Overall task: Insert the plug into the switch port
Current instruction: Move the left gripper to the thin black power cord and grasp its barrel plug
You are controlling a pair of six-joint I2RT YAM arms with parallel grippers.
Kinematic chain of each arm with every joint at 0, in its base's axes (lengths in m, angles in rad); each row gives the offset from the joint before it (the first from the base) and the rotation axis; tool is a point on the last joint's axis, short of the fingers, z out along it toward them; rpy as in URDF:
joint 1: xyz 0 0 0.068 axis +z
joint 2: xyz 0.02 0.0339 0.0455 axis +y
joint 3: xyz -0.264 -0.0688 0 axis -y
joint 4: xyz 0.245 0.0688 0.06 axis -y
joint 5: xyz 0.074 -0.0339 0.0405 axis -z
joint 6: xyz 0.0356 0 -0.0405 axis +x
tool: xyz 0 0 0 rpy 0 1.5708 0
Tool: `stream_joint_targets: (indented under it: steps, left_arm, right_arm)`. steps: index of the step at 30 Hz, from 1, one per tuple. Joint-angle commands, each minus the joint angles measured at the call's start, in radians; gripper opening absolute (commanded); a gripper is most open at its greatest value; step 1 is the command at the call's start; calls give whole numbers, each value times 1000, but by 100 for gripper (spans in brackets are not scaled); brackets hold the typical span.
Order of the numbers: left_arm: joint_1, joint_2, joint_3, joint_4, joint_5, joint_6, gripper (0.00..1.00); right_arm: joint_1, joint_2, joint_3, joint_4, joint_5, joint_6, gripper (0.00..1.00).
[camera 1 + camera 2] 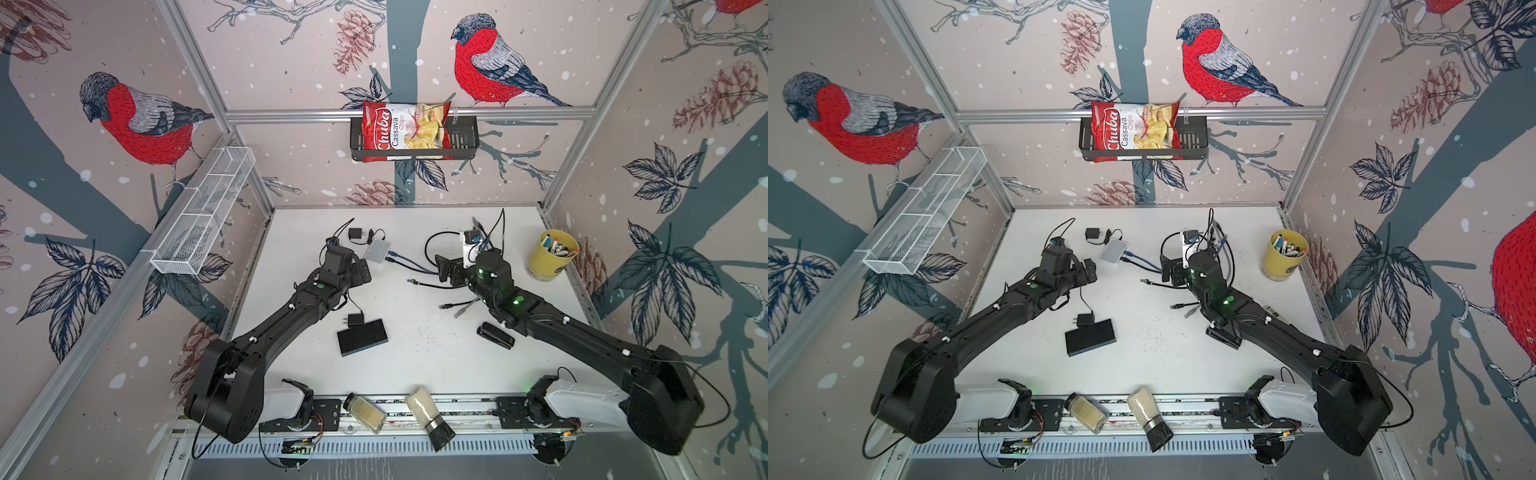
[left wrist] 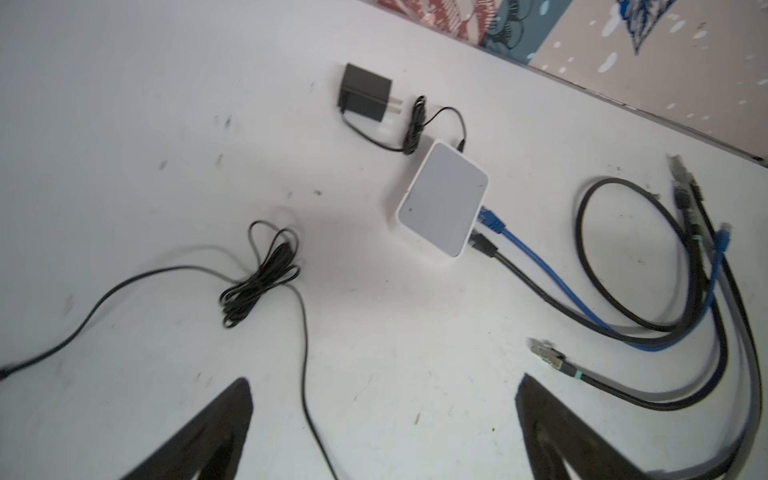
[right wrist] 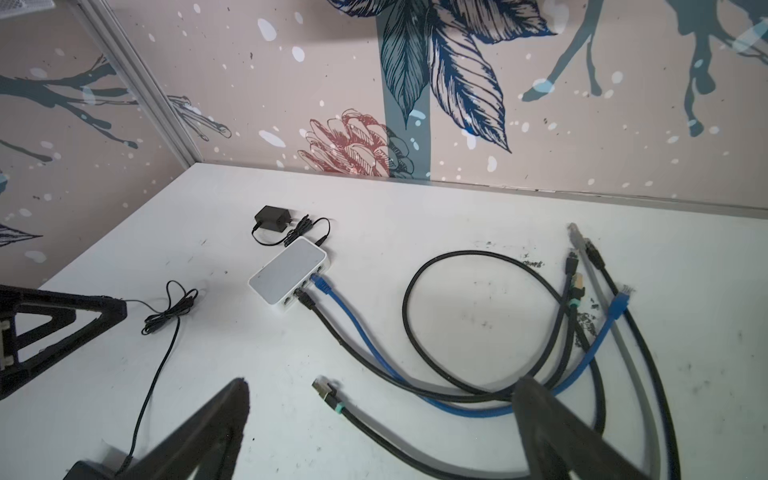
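Free plug (image 3: 326, 387) lies on the table (image 3: 457, 216) near the switch (image 3: 289, 272), on its port side — likely a light, hard shell on a springy cable (image 3: 374, 432); pinch the shell's flat sides. Left fingers (image 2: 232, 407), right fingers (image 3: 224, 415): spread, holding nothing

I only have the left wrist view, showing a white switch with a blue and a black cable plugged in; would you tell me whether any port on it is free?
Observer: Yes. The right wrist view faces the port side of the white switch: open ports show beside the blue plug and the black plug.
Operator: Thank you. Is the right hand holding a cable?
Observer: No. The right hand is open and empty above the cables.
Operator: Is anything else near my arm?
Observer: In both top views a flat black box lies on the table beside the left arm.
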Motion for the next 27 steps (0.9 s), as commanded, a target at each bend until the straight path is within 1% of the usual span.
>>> stream_joint_targets:
  steps: [1, 4, 8, 10, 12, 15, 19, 22, 27]
  left_arm:
    - [9, -37, -35, -89, -128, -88, 97]
    - [65, -47, -62, -105, -127, -126, 97]
    - [159, -13, -65, -134, -137, -140, 97]
    - [200, 10, -65, -134, -158, -126, 97]
    - [223, 36, -59, -128, -177, -94, 92]
    - [238, 88, -27, -122, -184, -28, 86]
    - [245, 195, 59, -159, -222, 49, 78]
    - [247, 276, 128, -197, -253, 104, 77]
    - [248, 381, 201, -235, -233, 181, 76]
  right_arm:
    - [10, 0, -4, -10, -60, 12, 99]
    - [14, -4, -7, -9, -99, 32, 100]
    - [15, -6, -13, -13, -123, 59, 100]
    - [15, -1, -12, -23, -142, 59, 100]
    - [15, 5, -15, -26, -150, 50, 100]
    - [16, 12, -22, -24, -166, 30, 100]
    - [16, 12, -31, -13, -195, 11, 100]
    - [16, 8, -36, -5, -205, 2, 100]
    - [16, 13, -33, -7, -200, -15, 100]
